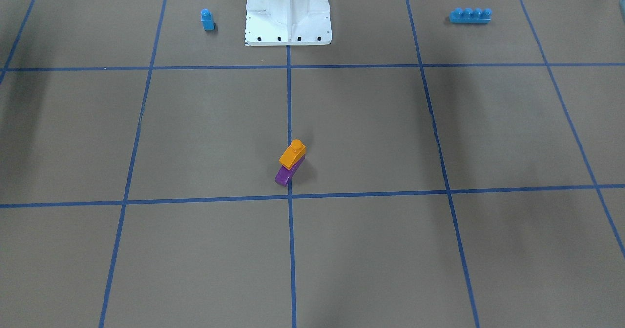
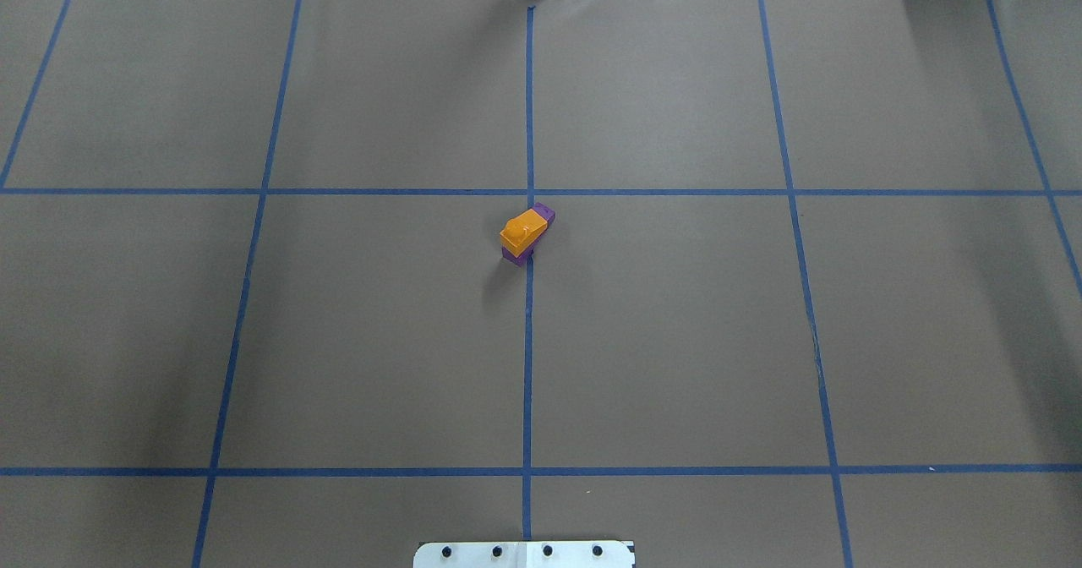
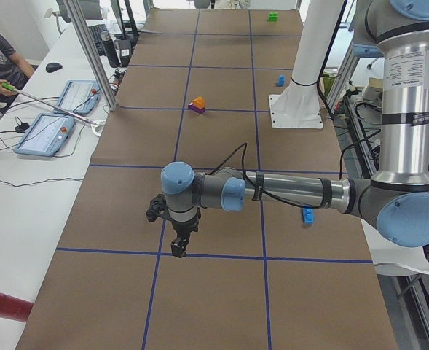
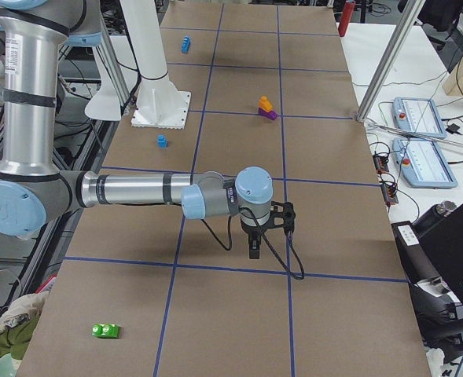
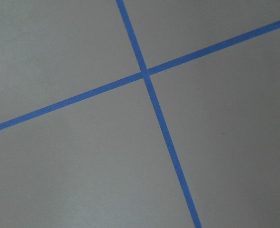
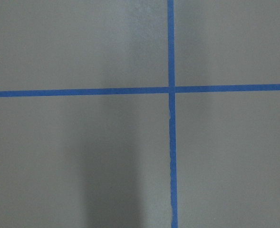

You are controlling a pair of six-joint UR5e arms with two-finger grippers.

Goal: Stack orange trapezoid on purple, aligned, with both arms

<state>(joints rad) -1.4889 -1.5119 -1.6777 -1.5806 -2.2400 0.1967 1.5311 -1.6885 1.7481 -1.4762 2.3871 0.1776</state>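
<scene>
The orange trapezoid (image 1: 292, 154) sits on top of the purple brick (image 1: 283, 175) at the table's middle, on the centre tape line, with its stud up. The purple shows at both ends under the orange in the overhead view (image 2: 546, 211). The stack also shows far off in both side views (image 3: 197, 103) (image 4: 264, 103). No gripper is near it. My left gripper (image 3: 178, 248) hangs over a tape crossing far toward the table's left end. My right gripper (image 4: 252, 251) hangs over a crossing toward the right end. I cannot tell whether either is open or shut. Both wrist views show only paper and tape.
A small blue single-stud brick (image 1: 207, 19) and a long blue four-stud brick (image 1: 470, 15) lie on either side of the white pedestal (image 1: 288, 15). A green brick (image 4: 104, 331) lies near the right end. A red cylinder (image 3: 3, 305) lies off the paper at the left end.
</scene>
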